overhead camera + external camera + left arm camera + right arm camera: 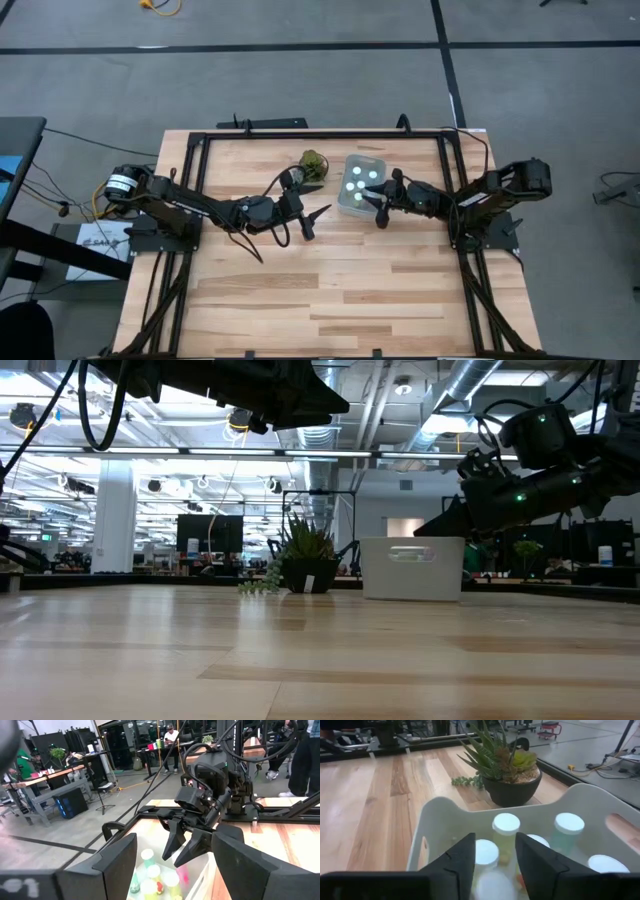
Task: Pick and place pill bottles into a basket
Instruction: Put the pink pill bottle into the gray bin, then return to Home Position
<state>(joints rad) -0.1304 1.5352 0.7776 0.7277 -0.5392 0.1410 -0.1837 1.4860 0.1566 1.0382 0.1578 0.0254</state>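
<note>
Right gripper (380,208) partly open over basket (352,204). Bottles (506,824) inside, hidden in low view. Left gripper (313,222) open, empty, left of basket.

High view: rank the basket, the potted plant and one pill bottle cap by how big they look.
1. basket, clearly the largest.
2. potted plant, noticeably smaller than the basket.
3. pill bottle cap, a tiny white dot inside the basket.
No close calls from straight above.

Two dark, nearly black jointed arms trail black cables; the right gripper (187,842) shows angular matte fingers, apparently plastic.
</note>
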